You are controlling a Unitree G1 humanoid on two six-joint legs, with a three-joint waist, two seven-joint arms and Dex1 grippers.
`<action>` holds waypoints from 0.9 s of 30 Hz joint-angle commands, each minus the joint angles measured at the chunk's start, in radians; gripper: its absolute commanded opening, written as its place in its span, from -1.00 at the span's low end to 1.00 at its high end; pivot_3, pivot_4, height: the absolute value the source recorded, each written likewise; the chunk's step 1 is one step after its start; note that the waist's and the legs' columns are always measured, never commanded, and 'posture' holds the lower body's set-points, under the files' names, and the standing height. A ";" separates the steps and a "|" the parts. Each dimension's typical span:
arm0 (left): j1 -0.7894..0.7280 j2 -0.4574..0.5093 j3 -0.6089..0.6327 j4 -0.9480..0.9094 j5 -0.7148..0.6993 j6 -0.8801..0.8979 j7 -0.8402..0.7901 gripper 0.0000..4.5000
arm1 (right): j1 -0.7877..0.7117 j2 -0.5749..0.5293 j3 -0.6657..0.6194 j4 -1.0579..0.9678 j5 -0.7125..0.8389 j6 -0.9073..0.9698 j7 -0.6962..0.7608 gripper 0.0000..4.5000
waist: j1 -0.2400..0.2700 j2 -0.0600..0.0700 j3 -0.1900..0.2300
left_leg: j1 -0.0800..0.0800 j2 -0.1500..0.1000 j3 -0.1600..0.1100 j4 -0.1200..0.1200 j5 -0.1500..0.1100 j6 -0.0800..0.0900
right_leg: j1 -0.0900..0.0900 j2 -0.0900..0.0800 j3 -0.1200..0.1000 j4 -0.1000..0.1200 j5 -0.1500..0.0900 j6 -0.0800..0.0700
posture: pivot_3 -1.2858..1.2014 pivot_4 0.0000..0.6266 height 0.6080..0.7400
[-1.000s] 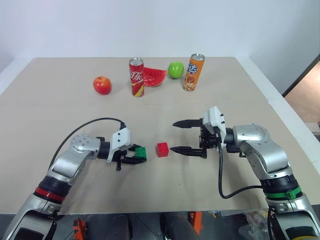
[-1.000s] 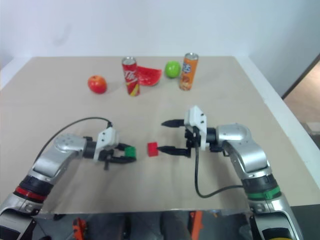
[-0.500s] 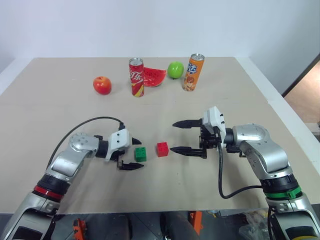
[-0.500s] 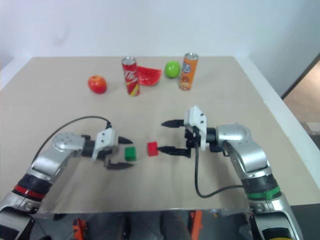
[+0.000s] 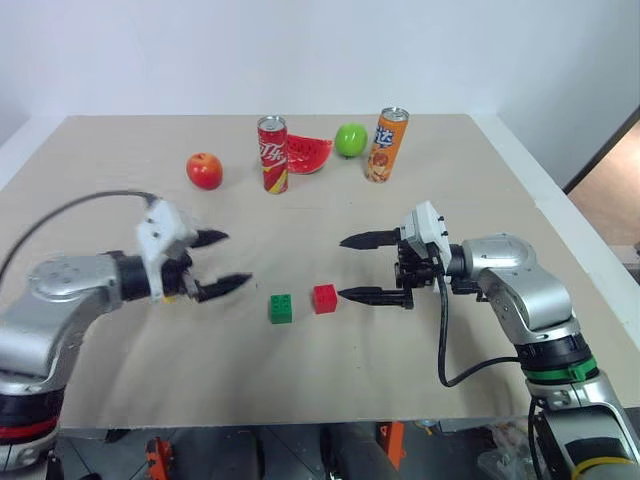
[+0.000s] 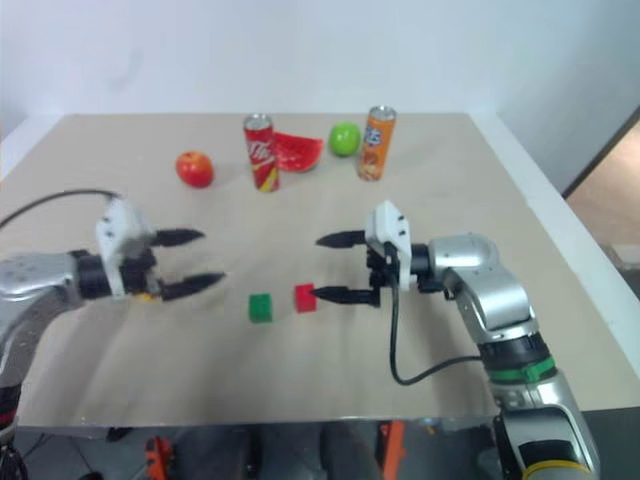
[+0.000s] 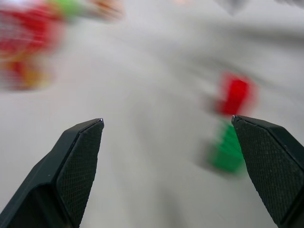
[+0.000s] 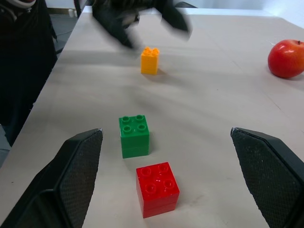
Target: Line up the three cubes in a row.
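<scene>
Near the table's middle a green cube (image 5: 281, 308) sits just left of a red cube (image 5: 324, 298), a small gap between them. The yellow-orange cube (image 8: 149, 61) stands further along the same line in the right wrist view, beyond the green cube (image 8: 134, 135) and close under the blurred left gripper. My left gripper (image 5: 236, 258) hovers open and empty above the table, well left of the green cube. My right gripper (image 5: 342, 267) is open too, its lower finger well above the table just right of the red cube, holding nothing.
Along the back of the table (image 5: 480, 180) stand a red apple (image 5: 204, 170), a red can (image 5: 272, 154), a watermelon slice (image 5: 308, 153), a green apple (image 5: 351, 139) and an orange can (image 5: 387, 144).
My left gripper opened and let go of the green cube, leaving it beside the red one, then rose and drew back to the left. The right arm stayed put.
</scene>
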 commanded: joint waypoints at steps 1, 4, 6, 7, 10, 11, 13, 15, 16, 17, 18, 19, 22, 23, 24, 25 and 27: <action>0.075 -0.070 0.166 -0.099 -0.004 0.055 0.205 0.99 | -0.027 0.010 0.001 0.016 0.002 -0.026 0.029 1.00 | -0.001 0.000 0.000 | 0.000 0.000 0.000 0.000 0.000 0.000 | 0.000 0.000 0.000 0.000 0.000 0.000 | 0.03 -0.52 1.00; 0.168 -0.153 0.238 -0.139 0.000 0.059 0.317 0.99 | -0.035 0.016 0.009 0.036 -0.005 -0.039 0.049 1.00 | 0.000 0.000 0.000 | 0.001 0.000 -0.001 0.000 0.000 0.000 | 0.001 0.000 0.001 0.000 0.000 0.000 | 0.03 -0.52 1.00; 0.236 -0.212 0.231 -0.126 0.034 0.006 0.366 0.99 | -0.043 0.020 0.016 0.048 -0.008 -0.044 0.059 1.00 | 0.001 0.000 0.000 | 0.001 0.000 -0.001 0.000 0.000 -0.001 | 0.001 0.000 0.001 0.000 0.000 -0.001 | 0.03 -0.52 1.00; 0.263 -0.233 0.215 -0.113 0.053 -0.024 0.381 0.99 | -0.046 0.022 0.019 0.054 -0.012 -0.047 0.063 1.00 | 0.001 0.000 0.000 | 0.001 0.000 0.000 0.000 0.000 -0.001 | 0.001 0.000 0.001 0.000 0.000 -0.001 | 0.03 -0.52 1.00; 0.283 -0.274 0.193 -0.067 0.074 -0.078 0.419 0.99 | -0.058 0.026 0.024 0.069 -0.020 -0.055 0.071 1.00 | 0.003 -0.001 0.000 | 0.001 -0.002 0.000 0.000 0.001 -0.002 | 0.002 -0.001 0.001 0.000 0.002 -0.001 | 0.03 -0.52 1.00; 0.276 -0.282 0.190 -0.048 0.079 -0.089 0.433 0.99 | -0.061 0.027 0.024 0.073 -0.022 -0.055 0.073 1.00 | 0.005 -0.001 0.000 | 0.001 -0.002 -0.001 0.000 0.002 -0.003 | 0.002 -0.001 0.000 0.000 0.002 -0.001 | 0.03 -0.52 1.00; 0.267 -0.280 0.176 -0.019 0.086 -0.102 0.441 0.99 | -0.066 0.027 0.024 0.079 -0.026 -0.056 0.075 1.00 | 0.005 -0.002 0.000 | 0.001 -0.003 -0.001 0.001 0.003 -0.002 | 0.003 -0.001 -0.002 0.000 0.004 -0.001 | 0.03 -0.52 1.00; 0.259 -0.277 0.147 0.026 0.096 -0.118 0.436 0.99 | -0.066 0.025 0.025 0.077 -0.032 -0.055 0.075 1.00 | 0.004 -0.002 0.000 | 0.001 -0.003 -0.001 0.001 0.004 -0.001 | 0.003 -0.001 -0.002 0.000 0.005 0.000 | 0.03 -0.52 1.00; 0.255 -0.277 0.136 0.048 0.098 -0.121 0.436 0.99 | -0.066 0.024 0.024 0.073 -0.032 -0.052 0.075 1.00 | 0.004 -0.002 0.000 | 0.002 -0.003 0.000 0.001 0.004 -0.001 | 0.003 -0.001 -0.001 0.000 0.005 0.000 | 0.03 -0.52 1.00; 0.250 -0.279 0.131 0.068 0.099 -0.118 0.442 0.99 | -0.064 0.022 0.023 0.068 -0.032 -0.048 0.073 1.00 | 0.004 -0.002 0.000 | 0.002 -0.004 0.000 0.001 0.004 -0.001 | 0.003 -0.001 -0.001 0.000 0.005 0.000 | 0.03 -0.52 1.00; 0.248 -0.278 0.125 0.091 0.104 -0.123 0.445 0.99 | -0.062 0.021 0.021 0.062 -0.031 -0.043 0.071 1.00 | 0.003 -0.002 0.000 | 0.002 -0.004 0.000 0.001 0.004 -0.001 | 0.003 -0.001 -0.001 0.000 0.005 0.000 | 0.03 -0.52 1.00; 0.248 -0.274 0.117 0.111 0.108 -0.127 0.443 0.99 | -0.059 0.019 0.020 0.054 -0.031 -0.038 0.069 1.00 | 0.003 -0.002 0.000 | 0.002 -0.003 0.000 0.001 0.004 -0.001 | 0.003 -0.001 -0.001 0.000 0.005 0.000 | 0.03 -0.52 1.00; 0.253 -0.271 0.093 0.153 0.109 -0.135 0.428 0.99 | -0.053 0.016 0.018 0.041 -0.032 -0.031 0.066 1.00 | 0.001 -0.002 0.000 | 0.001 -0.003 0.001 0.000 0.004 -0.001 | 0.002 -0.001 0.000 0.000 0.005 0.000 | 0.03 -0.52 1.00; 0.255 -0.265 0.083 0.163 0.113 -0.138 0.421 0.99 | -0.050 0.014 0.016 0.035 -0.031 -0.028 0.063 1.00 | 0.001 -0.002 0.000 | 0.001 -0.002 0.000 0.000 0.004 -0.001 | 0.002 -0.001 -0.001 0.000 0.005 0.000 | 0.03 -0.52 1.00; 0.257 -0.261 0.077 0.169 0.115 -0.140 0.417 0.88 | -0.048 0.012 0.015 0.030 -0.030 -0.025 0.061 1.00 | 0.001 -0.002 0.000 | 0.001 -0.002 0.000 0.000 0.004 -0.001 | 0.002 -0.001 -0.001 0.000 0.005 0.000 | 0.03 -0.52 1.00; 0.257 -0.261 0.076 0.173 0.112 -0.141 0.416 0.76 | -0.045 0.011 0.013 0.026 -0.029 -0.023 0.059 1.00 | 0.001 -0.002 0.000 | 0.001 -0.002 0.000 0.000 0.004 -0.001 | 0.002 -0.001 -0.001 0.000 0.005 -0.001 | 0.03 -0.52 1.00; 0.258 -0.257 0.074 0.177 0.114 -0.150 0.413 0.48 | -0.038 0.007 0.011 0.017 -0.029 -0.020 0.056 1.00 | 0.001 -0.002 0.000 | 0.001 -0.002 0.000 0.000 0.004 -0.001 | 0.002 -0.001 -0.001 0.000 0.005 -0.001 | 0.03 -0.52 1.00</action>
